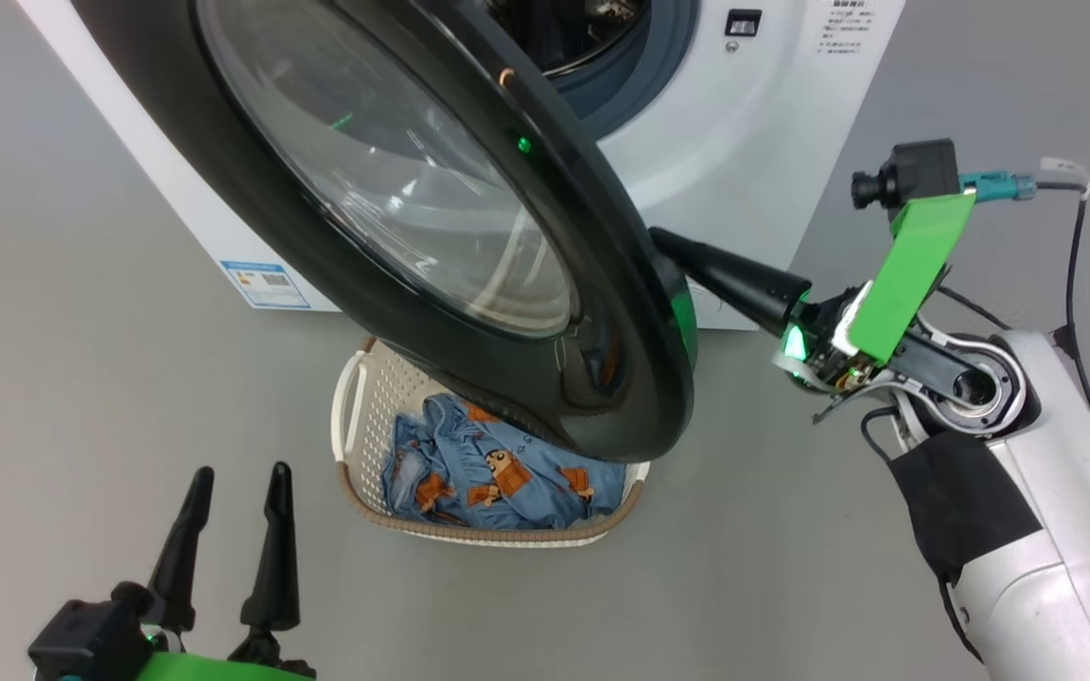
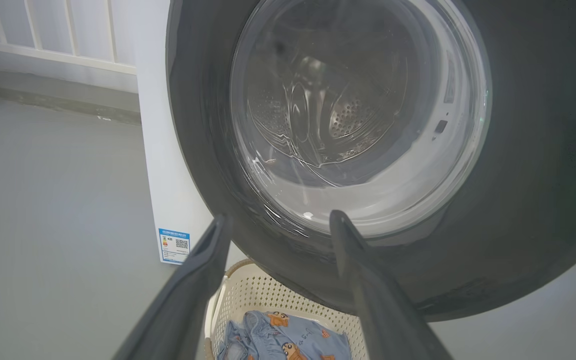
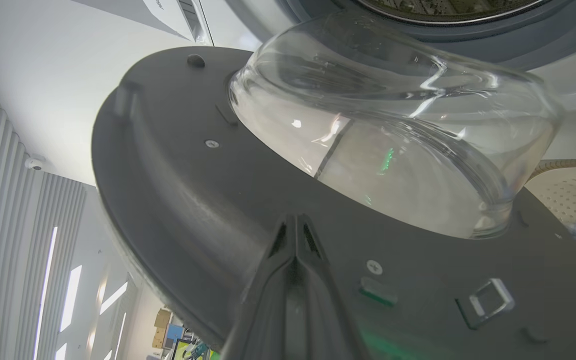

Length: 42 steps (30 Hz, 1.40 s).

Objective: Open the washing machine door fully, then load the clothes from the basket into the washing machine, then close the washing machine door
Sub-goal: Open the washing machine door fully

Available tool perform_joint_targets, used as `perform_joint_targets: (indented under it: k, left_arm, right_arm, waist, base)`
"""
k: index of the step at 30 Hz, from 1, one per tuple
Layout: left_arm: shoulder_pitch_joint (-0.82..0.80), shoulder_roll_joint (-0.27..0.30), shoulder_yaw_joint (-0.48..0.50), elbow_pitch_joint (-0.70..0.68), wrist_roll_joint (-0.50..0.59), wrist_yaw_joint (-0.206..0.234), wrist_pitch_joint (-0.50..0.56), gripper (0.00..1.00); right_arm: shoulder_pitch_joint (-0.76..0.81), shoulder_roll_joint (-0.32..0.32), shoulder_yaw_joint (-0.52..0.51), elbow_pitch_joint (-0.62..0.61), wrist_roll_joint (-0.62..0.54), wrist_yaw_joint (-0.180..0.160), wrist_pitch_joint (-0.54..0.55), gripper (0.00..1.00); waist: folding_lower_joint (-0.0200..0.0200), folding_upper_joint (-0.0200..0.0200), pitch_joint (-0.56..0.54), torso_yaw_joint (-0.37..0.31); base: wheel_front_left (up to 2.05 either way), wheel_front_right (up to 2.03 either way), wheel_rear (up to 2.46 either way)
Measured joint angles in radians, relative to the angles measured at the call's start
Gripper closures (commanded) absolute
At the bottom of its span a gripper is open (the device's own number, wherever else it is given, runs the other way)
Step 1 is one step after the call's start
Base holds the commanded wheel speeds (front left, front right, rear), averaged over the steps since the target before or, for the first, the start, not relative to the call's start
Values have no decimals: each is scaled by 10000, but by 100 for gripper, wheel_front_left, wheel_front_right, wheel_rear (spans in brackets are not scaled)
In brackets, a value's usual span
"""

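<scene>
We find the washing machine (image 1: 753, 123) standing on the grey floor (image 1: 62, 397), its front panel white, with a blue label sticker (image 1: 266, 284) low on its side. The washing machine door (image 1: 394, 180) stands partly open, swung outward, and in the head view its black rim overlaps the far side of the basket (image 1: 362, 397).

The basket sits on the floor just before the machine. The clothes (image 1: 498, 478) lie bundled inside it, blue fabric with orange figures, none of it over the rim.

The right claw (image 1: 663, 238) is closed, both fingers pressed flat together, and it holds nothing. It reaches in from the right behind the door's free edge. In the right wrist view its tip lies at the dark inner face of the door, just below the glass bowl. We take it to be touching, though we cannot confirm contact.

The left claw (image 1: 241, 468) is spread wide and empty. It hangs low at the near left, fingers pointing toward the basket and door, well apart from both.

The steel drum shows through the door glass in the left wrist view.
</scene>
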Motion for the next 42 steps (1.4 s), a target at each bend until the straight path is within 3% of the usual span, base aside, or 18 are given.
perform_joint_targets:
  k: [25,42]
  left_arm:
    - [295,-128,-201,169,-2,0,0,0]
    - [291,-140,-366,192,-2,0,0,0]
  right_arm:
    - [991,616,1503,-372,184,0,-8,100]
    - [1077,635,2993,-418,932,0,-905,100]
  waist:
    - [0,0,-741,473]
    - [0,0,-793,662]
  base:
    - [0,0,0]
    - [0,0,0]
